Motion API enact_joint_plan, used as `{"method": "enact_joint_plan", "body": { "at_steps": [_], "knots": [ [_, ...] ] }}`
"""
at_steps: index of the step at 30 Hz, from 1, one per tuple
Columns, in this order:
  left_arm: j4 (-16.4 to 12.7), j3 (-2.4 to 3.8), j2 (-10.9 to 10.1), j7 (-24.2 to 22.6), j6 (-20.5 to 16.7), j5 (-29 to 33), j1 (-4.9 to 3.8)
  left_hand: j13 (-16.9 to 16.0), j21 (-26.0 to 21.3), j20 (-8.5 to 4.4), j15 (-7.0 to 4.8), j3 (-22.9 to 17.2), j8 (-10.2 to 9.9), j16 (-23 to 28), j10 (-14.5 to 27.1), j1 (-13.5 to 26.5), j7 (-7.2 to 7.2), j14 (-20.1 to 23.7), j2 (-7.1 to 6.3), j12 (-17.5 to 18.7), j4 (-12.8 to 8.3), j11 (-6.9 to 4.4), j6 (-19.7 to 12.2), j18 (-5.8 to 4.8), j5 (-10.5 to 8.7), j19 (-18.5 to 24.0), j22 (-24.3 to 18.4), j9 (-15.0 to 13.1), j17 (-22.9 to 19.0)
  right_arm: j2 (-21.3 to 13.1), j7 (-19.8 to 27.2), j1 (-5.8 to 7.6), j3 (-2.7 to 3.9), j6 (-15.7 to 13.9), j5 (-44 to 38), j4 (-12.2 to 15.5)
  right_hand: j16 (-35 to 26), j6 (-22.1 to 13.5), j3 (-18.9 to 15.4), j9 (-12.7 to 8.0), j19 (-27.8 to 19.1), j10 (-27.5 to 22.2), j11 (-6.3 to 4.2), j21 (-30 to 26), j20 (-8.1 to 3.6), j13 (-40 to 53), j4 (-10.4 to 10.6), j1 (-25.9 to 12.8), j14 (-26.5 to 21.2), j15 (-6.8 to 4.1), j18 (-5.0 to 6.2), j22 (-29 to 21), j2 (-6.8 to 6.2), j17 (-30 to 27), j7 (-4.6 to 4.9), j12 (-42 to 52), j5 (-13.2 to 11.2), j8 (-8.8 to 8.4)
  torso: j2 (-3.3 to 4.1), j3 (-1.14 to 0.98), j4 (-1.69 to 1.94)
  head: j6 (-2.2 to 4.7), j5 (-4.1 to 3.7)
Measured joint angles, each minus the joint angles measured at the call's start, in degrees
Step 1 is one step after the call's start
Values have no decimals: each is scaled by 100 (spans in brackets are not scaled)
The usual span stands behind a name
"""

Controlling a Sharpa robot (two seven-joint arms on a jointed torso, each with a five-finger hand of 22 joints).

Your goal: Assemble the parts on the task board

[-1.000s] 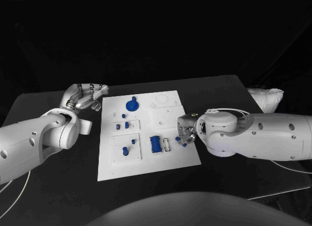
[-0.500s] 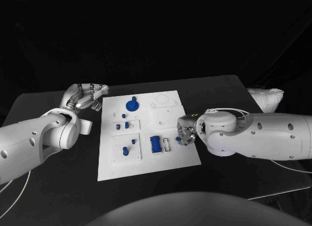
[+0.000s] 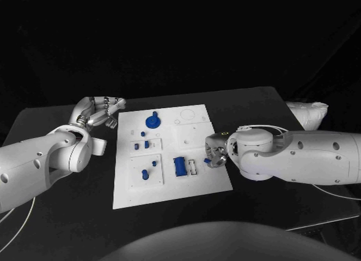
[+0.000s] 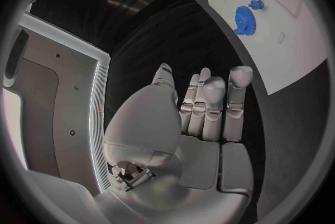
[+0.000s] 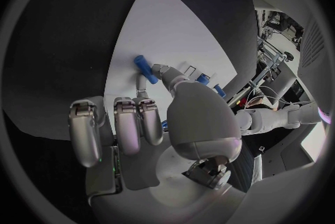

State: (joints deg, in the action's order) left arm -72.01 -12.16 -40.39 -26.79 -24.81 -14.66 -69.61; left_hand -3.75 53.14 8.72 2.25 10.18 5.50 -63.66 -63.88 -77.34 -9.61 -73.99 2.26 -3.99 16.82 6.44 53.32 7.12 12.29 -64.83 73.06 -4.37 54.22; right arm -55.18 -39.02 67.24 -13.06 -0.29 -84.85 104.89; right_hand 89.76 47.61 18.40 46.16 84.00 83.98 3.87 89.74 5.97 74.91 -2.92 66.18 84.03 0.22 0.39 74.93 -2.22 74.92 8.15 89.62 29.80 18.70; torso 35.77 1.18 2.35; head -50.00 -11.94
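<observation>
The task board [image 3: 171, 187] lies flat on the black table [image 3: 55, 117], with blue parts set in it, among them a blue gear [image 3: 152, 120] and a blue block [image 3: 180, 166]; a small blue peg [image 5: 145, 68] sits at the fingertips [image 5: 161, 71] of the right hand [image 3: 214, 153], pinched between thumb and one finger over the board's edge, the other fingers curled; the left hand [image 3: 99, 111] hovers just beside the board's far corner, fingers straight, close together, holding nothing.

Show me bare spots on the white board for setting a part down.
The white task board is bare along its near edge, below the blue rectangular block. The far right corner has only faint outlines. It is crowded around the silver right hand.
</observation>
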Motion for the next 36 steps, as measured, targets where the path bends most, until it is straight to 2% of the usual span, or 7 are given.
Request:
{"method": "enact_joint_plan", "body": {
  "at_steps": [3,5,9,10,12,23,36],
  "knots": [
    [-3,0,-3,0,0,0,0,0,0,0,0,0,0,0,0,0,0,0,0,0,0,0,0,0,0,0,0,0,0,-29,-6,-6,-4,-35,25,25,0,245,165,-26,0,0,0,0,0,0,-72,39,0,0,0,0,39,0,-38,0,80,-99,0,0,0,0,5],
    [-4,0,-8,0,0,0,0,0,0,0,0,0,0,0,0,0,0,0,0,0,0,0,0,0,0,0,0,0,0,-51,-12,-8,-5,-85,42,46,0,405,247,-511,0,-9,-14,0,0,0,-116,75,0,0,0,-1,17,0,-60,0,113,-133,0,0,0,0,10],
    [-7,0,-14,0,0,0,0,0,0,0,0,0,0,0,0,0,0,0,0,0,0,0,0,0,0,0,0,0,0,-90,-18,-8,-6,-196,82,88,0,582,356,-1298,0,12,-54,0,0,0,-170,96,-20,-24,0,-1,37,0,-115,0,156,-210,0,-1,0,0,19],
    [-8,0,-15,0,0,0,0,0,0,0,0,0,0,0,0,0,0,0,0,0,0,0,0,0,0,0,0,0,0,-101,-19,-8,-6,-228,93,99,0,640,384,-1650,0,12,-54,0,0,0,-198,113,-3,-42,0,-1,54,0,-115,0,160,-250,-1,-2,0,0,21],
    [-9,0,-19,0,0,0,0,0,0,0,0,0,0,0,0,0,0,0,0,0,0,0,0,0,0,0,0,0,0,-130,-21,-9,-6,-314,127,124,0,675,400,-1848,0,-8,-74,0,0,0,-215,144,0,-45,0,-1,85,-1,-122,0,160,-289,-1,-3,0,0,24],
    [-10,0,-24,0,0,0,0,0,0,0,0,0,0,0,0,0,0,0,0,0,0,0,0,0,0,0,0,0,0,-336,-45,-9,-43,-744,629,287,0,739,408,-1889,0,-8,-74,0,-1,0,-222,195,0,-44,0,-1,77,-1,-91,0,161,-369,-2,-1,0,0,29],
    [-4,-1,-16,0,0,0,1,0,0,0,0,0,0,0,0,0,0,0,0,0,0,0,0,0,0,0,0,0,0,-358,-65,59,-35,-1150,1488,306,0,778,408,-1944,0,13,-94,0,-1,-1,-222,194,-15,-59,0,-2,75,-1,-87,0,100,-422,-1,3,3,0,32]
  ]
}}
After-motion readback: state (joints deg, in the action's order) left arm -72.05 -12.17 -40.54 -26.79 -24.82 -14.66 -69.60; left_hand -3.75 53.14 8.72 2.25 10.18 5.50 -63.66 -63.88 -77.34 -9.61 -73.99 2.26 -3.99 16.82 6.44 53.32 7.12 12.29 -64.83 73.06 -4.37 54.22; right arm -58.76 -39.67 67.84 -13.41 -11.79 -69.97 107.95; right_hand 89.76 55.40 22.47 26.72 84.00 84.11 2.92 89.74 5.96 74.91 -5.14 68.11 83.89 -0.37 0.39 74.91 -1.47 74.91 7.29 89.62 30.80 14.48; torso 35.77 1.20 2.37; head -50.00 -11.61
